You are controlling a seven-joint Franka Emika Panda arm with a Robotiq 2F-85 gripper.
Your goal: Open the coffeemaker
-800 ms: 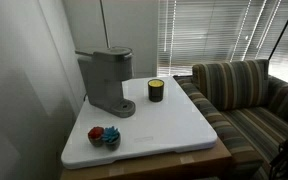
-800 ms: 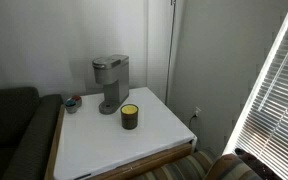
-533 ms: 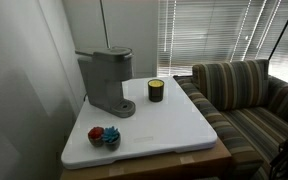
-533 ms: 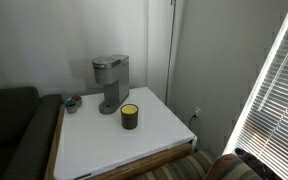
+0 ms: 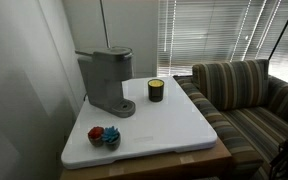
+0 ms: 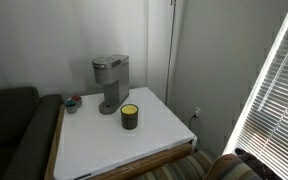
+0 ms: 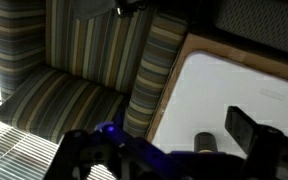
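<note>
Tall grey boxy plastic coffeemaker [image 5: 107, 82], seemingly rigid and bottom-heavy, is offering the free edge of its rounded hinged lid [image 5: 111, 53] for lifting; the end effector [image 7: 159, 158] is spread wide.

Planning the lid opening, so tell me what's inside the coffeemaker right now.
The coffeemaker has its lid down in both exterior views, so its inside is covered. Only its grey outer shell shows.

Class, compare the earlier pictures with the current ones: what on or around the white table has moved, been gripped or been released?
Nothing visibly changed. In both exterior views the coffeemaker, with its lid down, the candle jar and the small coloured items sit on the table exactly as before. No arm appears near them.
</note>
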